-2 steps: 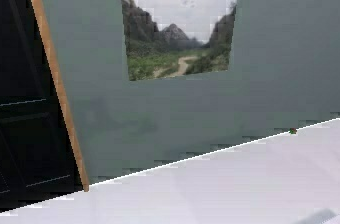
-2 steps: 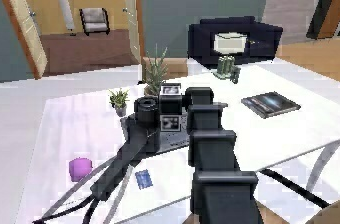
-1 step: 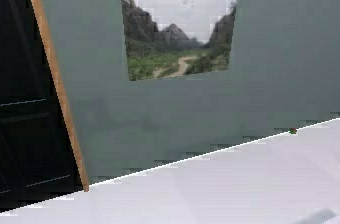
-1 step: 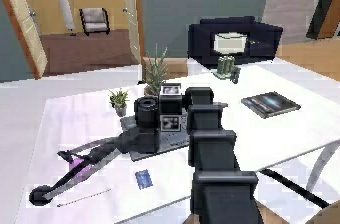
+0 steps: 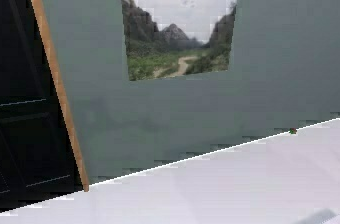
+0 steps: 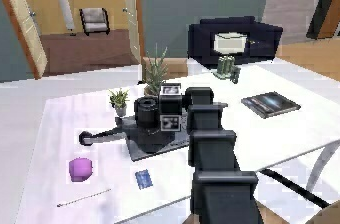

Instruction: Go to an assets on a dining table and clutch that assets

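The white dining table [image 6: 308, 135] filled most of the arm side view. The dark arm [image 6: 213, 160] rose from the near edge and reached left across it. The gripper [image 6: 90, 137] lay over the tabletop, above a dark flat slab [image 6: 158, 143]. I could not tell how its fingers [image 6: 108, 132] stood, nor whether it held anything.

No single item could be picked out as the task's thing. Nearest the fingers, toward the near left, lay a rounded purple blob [image 6: 80, 168]. A small blue card [image 6: 143, 179] and a thin pen-like line [image 6: 83, 197] lay nearer still.

Beyond the gripper stood a small potted plant [image 6: 119, 100] and a taller spiky plant [image 6: 158, 68]. At the table's far right were some small green things and a dark book [image 6: 270, 103]. A dark sofa [image 6: 258, 35] sat behind the table.

In the forward view, a landscape painting [image 5: 178, 40] hung on a grey-blue wall [image 5: 278, 90]. A dark doorway [image 5: 18, 110] stood at the left, above a white surface [image 5: 228, 185].
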